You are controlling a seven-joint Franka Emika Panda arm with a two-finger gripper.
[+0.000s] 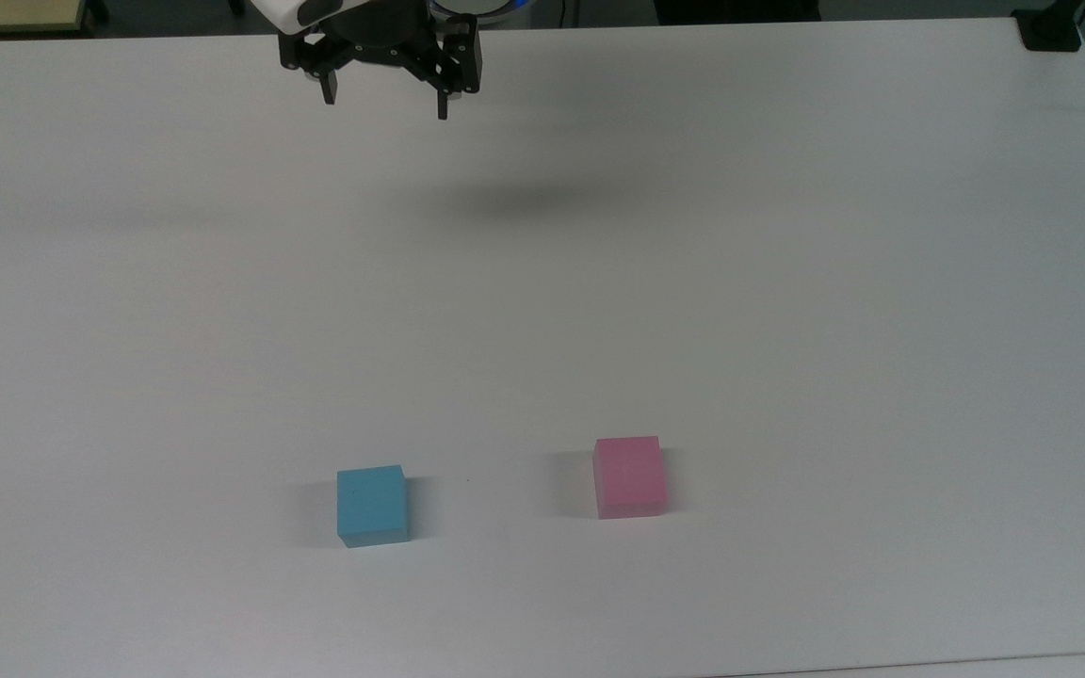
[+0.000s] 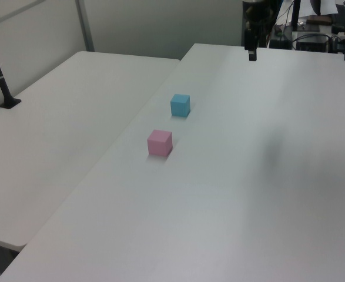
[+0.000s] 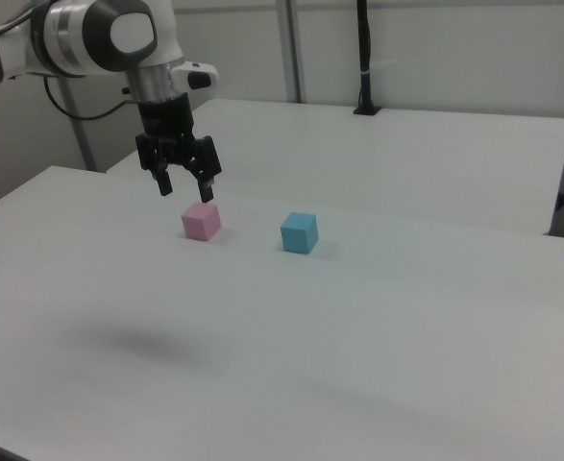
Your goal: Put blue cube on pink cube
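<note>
The blue cube (image 1: 372,504) (image 2: 180,105) (image 3: 300,232) rests on the white table (image 1: 787,282), toward the near edge in the top view. The pink cube (image 1: 630,476) (image 2: 160,143) (image 3: 202,221) stands a short gap away, to the blue cube's right in the top view; the two do not touch. My gripper (image 1: 385,101) (image 3: 184,189) (image 2: 252,53) hangs open and empty, well above the table near its far edge in the top view, far from both cubes. Its shadow (image 1: 524,200) falls on bare table.
A second white table (image 2: 60,117) adjoins this one, beyond the cubes in the right view. A black post (image 2: 0,76) (image 3: 363,58) is clamped on that table. A black mount (image 1: 1051,28) sits at the far right corner in the top view.
</note>
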